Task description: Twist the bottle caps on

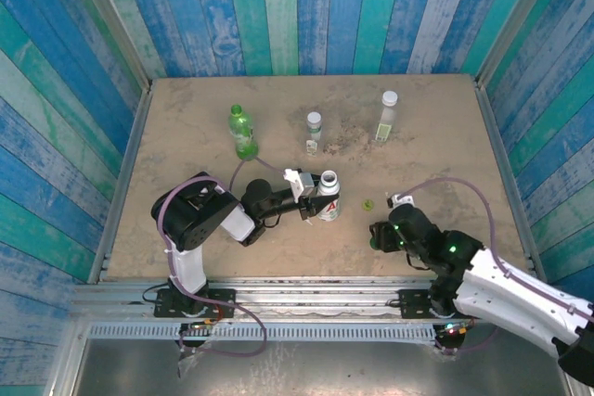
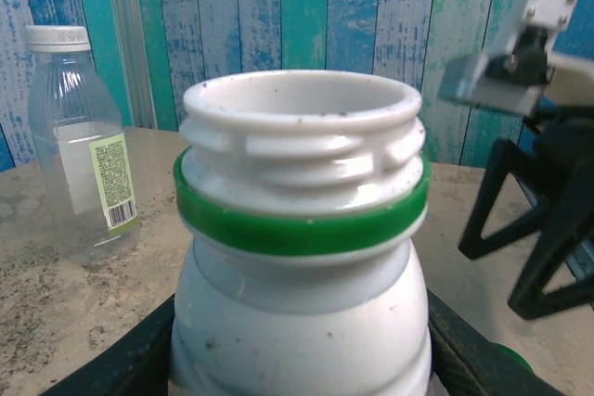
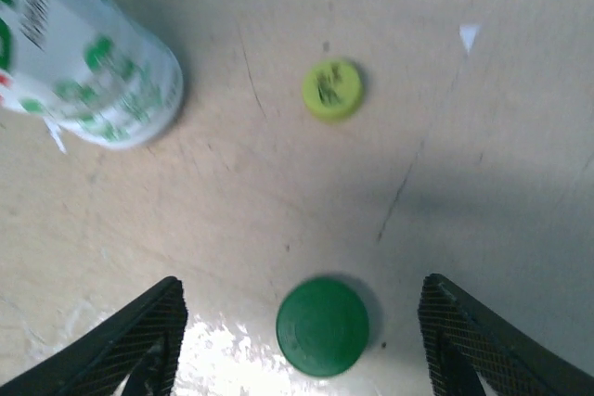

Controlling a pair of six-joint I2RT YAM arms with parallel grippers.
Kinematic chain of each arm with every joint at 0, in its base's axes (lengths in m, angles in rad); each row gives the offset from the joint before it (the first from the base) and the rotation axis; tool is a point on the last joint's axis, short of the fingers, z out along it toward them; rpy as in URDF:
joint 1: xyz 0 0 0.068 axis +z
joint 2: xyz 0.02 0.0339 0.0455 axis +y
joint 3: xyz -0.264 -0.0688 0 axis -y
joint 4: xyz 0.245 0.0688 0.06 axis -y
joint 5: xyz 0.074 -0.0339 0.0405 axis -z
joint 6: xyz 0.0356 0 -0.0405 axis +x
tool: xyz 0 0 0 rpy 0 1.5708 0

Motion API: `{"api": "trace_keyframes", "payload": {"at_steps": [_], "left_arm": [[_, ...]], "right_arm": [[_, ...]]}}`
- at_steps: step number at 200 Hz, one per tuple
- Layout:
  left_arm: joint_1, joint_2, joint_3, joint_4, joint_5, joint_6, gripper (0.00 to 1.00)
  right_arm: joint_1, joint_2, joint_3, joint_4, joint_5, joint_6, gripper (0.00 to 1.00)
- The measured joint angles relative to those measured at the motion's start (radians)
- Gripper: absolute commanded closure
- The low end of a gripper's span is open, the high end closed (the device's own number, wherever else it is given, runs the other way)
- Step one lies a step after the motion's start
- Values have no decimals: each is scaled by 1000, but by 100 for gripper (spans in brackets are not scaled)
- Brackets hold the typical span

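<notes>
A white bottle (image 2: 302,322) with a red-and-green label stands near the table's middle, its threaded neck open above a green ring. My left gripper (image 1: 311,203) is shut on its body, one finger (image 2: 121,364) on each side. A dark green cap (image 3: 322,326) lies flat on the table between the fingers (image 3: 139,336) of my right gripper (image 3: 302,296), which is open and apart from it. Beyond it lies a yellow-green cap (image 3: 332,90), seen from above (image 1: 368,203) to the right of the white bottle (image 1: 329,183).
At the back stand a green bottle (image 1: 242,130), a short clear bottle (image 1: 314,127) and a tall clear bottle (image 1: 386,116), each capped. Striped walls close the table on three sides. The right gripper (image 1: 379,234) sits near the front edge.
</notes>
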Motion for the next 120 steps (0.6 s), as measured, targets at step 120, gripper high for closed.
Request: {"api": "trace_keyframes", "payload": {"at_steps": [120], "left_arm": [[-3,-1,-1,-2,-2,10,48]], "right_arm": [[118,341,12,44,69,104,46]]}}
